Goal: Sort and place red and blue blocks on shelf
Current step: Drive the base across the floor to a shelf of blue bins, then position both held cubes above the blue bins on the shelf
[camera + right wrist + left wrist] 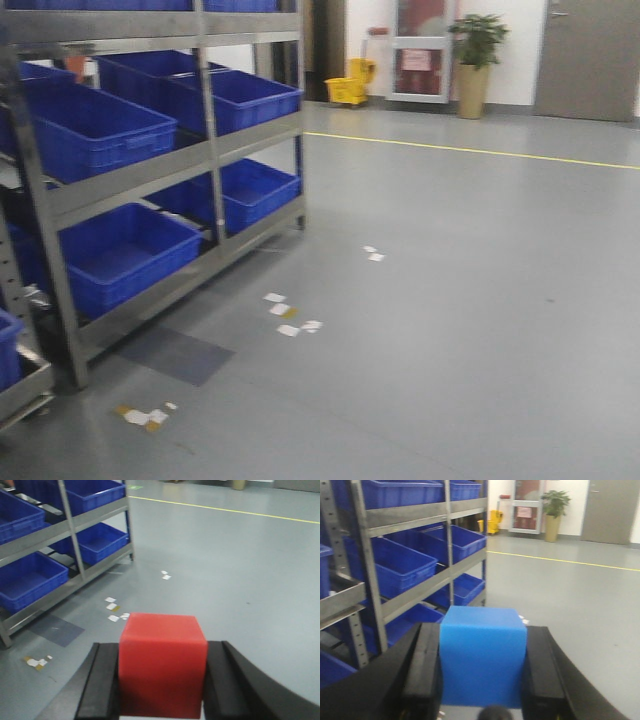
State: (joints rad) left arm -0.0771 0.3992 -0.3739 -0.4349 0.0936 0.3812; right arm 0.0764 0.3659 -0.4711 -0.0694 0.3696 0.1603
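My left gripper (482,675) is shut on the blue block (482,655), its black fingers (422,670) pressed against both sides of the cube. The red block (162,662) sits the same way in my right gripper (161,680), which is shut on it. Both blocks are held in the air above the grey floor. The shelf (140,180), grey steel racking, stands to the left in the front view and shows again as the shelf (410,592) and the shelf (70,530) in the two wrist views. Neither arm shows in the front view.
Large blue bins (95,125) fill the racking's levels. White and yellow tape scraps (285,315) dot the floor beside it, and a dark floor patch (175,355) lies at its foot. A yellow line (470,150), a mop bucket (350,88) and a potted plant (475,60) are far behind.
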